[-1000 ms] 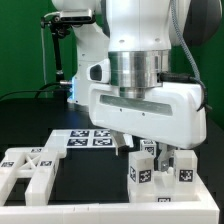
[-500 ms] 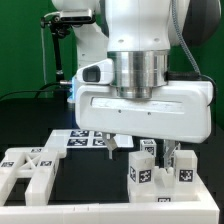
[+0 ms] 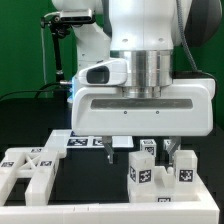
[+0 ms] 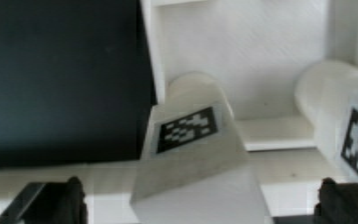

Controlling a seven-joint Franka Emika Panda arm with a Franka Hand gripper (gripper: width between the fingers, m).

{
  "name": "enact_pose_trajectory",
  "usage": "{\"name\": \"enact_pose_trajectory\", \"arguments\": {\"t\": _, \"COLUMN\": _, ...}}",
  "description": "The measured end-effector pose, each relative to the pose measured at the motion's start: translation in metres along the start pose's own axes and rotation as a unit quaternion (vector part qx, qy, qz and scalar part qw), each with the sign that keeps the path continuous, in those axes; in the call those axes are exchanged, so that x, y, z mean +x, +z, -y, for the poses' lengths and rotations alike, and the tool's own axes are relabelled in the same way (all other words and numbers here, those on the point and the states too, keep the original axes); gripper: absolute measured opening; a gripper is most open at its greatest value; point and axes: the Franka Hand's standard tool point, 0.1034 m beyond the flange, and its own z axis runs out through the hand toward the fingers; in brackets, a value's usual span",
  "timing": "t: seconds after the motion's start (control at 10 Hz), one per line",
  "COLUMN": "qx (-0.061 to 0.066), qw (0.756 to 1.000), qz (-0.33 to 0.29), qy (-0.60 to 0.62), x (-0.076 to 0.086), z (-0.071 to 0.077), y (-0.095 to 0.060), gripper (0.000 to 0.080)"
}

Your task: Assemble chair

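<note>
My gripper (image 3: pixel 139 152) hangs open over a group of white tagged chair pieces (image 3: pixel 150 166) at the exterior view's right front. One finger (image 3: pixel 109 152) is left of the group, the other (image 3: pixel 169 151) is among the pieces. In the wrist view a white tagged post (image 4: pixel 197 140) stands between my two dark fingertips (image 4: pixel 51 203), untouched; a second tagged piece (image 4: pixel 345 125) lies beside it. A larger white slotted chair part (image 3: pixel 30 168) lies at the exterior view's left front.
The marker board (image 3: pixel 88 139) lies flat on the black table behind the parts. A white ledge (image 3: pixel 100 212) runs along the front edge. A dark stand with cables (image 3: pixel 62 50) rises at the back left.
The gripper has turned in place over the group of pieces. The pieces have not moved.
</note>
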Motion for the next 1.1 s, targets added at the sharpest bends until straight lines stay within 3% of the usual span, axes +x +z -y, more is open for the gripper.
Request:
{"name": "enact_pose_trajectory", "arguments": {"t": 0.1, "qx": -0.002, "qw": 1.0, "qz": 0.0, "qy": -0.03, "x": 0.0002, "z": 0.0003, "y": 0.0, "gripper": 0.0649}}
{"name": "enact_pose_trajectory", "arguments": {"t": 0.3, "qx": -0.006, "qw": 0.997, "qz": 0.0, "qy": -0.072, "x": 0.0002, "z": -0.0016, "y": 0.0, "gripper": 0.0387}}
{"name": "enact_pose_trajectory", "arguments": {"t": 0.4, "qx": -0.006, "qw": 0.997, "qz": 0.0, "qy": -0.073, "x": 0.0005, "z": -0.002, "y": -0.0002, "gripper": 0.0387}}
{"name": "enact_pose_trajectory", "arguments": {"t": 0.5, "qx": -0.006, "qw": 0.998, "qz": 0.0, "qy": -0.065, "x": 0.0004, "z": -0.002, "y": -0.0002, "gripper": 0.0288}}
{"name": "enact_pose_trajectory", "arguments": {"t": 0.8, "qx": -0.005, "qw": 0.999, "qz": 0.0, "qy": -0.032, "x": 0.0002, "z": -0.0024, "y": -0.0002, "gripper": 0.0288}}
{"name": "enact_pose_trajectory", "arguments": {"t": 1.1, "qx": -0.003, "qw": 0.991, "qz": 0.002, "qy": 0.132, "x": -0.0006, "z": -0.0051, "y": -0.0001, "gripper": 0.0288}}
